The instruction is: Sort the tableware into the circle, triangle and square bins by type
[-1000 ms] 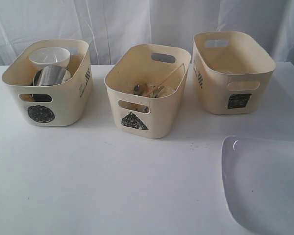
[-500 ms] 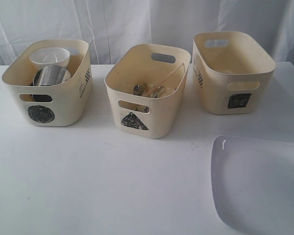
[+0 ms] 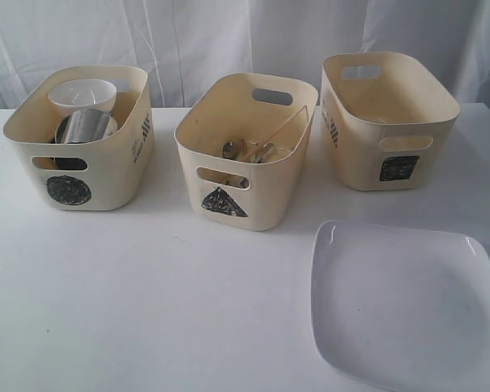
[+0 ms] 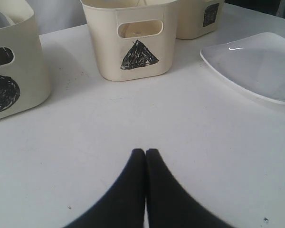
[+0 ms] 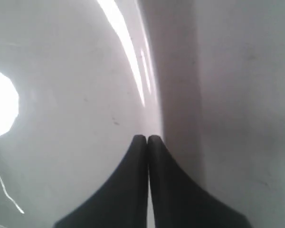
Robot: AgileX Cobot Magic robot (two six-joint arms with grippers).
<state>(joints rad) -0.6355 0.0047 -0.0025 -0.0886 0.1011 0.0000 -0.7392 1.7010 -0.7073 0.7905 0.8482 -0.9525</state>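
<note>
Three cream tubs, the circle tub point(image 3: 106, 175), the triangle tub point(image 3: 261, 200) and the square tub point(image 3: 355, 155), stand in a row toward the far edge of the table point(image 3: 147, 286). The white plate point(image 3: 404, 306) lies at the near right corner, apart from them. The right pincer point(image 5: 147, 138), jaws pressed together, sits at the plate's rim; whether the rim is pinched between them cannot be told. The left pincer point(image 4: 145, 151), likewise closed and holding nothing, hovers over bare table by the near left corner, facing the triangle tub, with the plate well off toward the right edge.
</note>
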